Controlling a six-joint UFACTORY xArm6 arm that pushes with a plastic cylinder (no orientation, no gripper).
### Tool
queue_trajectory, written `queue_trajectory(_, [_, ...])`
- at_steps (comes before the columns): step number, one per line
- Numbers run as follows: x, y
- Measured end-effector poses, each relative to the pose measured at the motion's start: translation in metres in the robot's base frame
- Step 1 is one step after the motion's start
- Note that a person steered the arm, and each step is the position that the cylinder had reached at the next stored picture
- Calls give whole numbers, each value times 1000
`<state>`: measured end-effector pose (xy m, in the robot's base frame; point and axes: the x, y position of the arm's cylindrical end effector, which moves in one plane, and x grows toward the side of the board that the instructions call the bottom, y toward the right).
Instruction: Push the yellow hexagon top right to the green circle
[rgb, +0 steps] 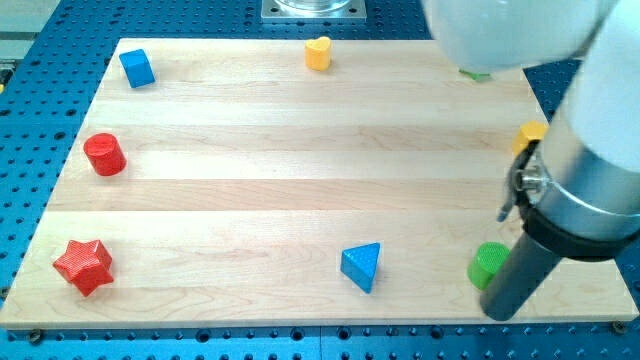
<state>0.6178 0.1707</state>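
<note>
Arm carries no jaws, just a dark rod, so there is nothing to spread, press together or pinch. My tip (503, 314) is down near the desk's (300, 180) bottom right corner, just beside the green circle (489, 264), on its lower right side; I cannot tell whether they touch. The yellow hexagon (530, 133) sits at the desk's right edge, about halfway up and partly hidden behind the arm, so its shape is only half readable. It lies up and slightly right of the green circle, well apart from it, and up the desk from my tip. Key relation: my tip is on the wrong side of the hexagon, which has to come down toward the circle. In my judgement the tip must first get round above it, near the top right corner, without clipping the circle, then push down and a little left. Risk: the hexagon slides off the right edge. Others, away from the path: green block (474, 73) at the top right corner, mostly hidden, yellow heart-like block (318, 53) at the top edge, blue cube (137, 68) top left, red cylinder (104, 154) left edge, red star (82, 266) bottom left, blue triangle (362, 266) bottom middle.
</note>
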Motion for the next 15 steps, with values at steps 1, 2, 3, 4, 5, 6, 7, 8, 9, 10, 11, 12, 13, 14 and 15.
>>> queue_trajectory(1, [0,0])
queue_trajectory(2, [-39,1])
queue_trajectory(3, [-119,14])
queue_trajectory(4, [-121,14])
queue_trajectory(5, [-96,21])
queue_trajectory(6, [-41,43])
queue_trajectory(7, [-27,98])
queue_trajectory(8, [-57,161])
queue_trajectory(9, [-70,175])
queue_trajectory(10, [-93,174])
queue_trajectory(11, [-167,158])
queue_trajectory(12, [-179,137])
queue_trajectory(13, [-204,135])
queue_trajectory(14, [-214,132])
queue_trajectory(15, [-246,138])
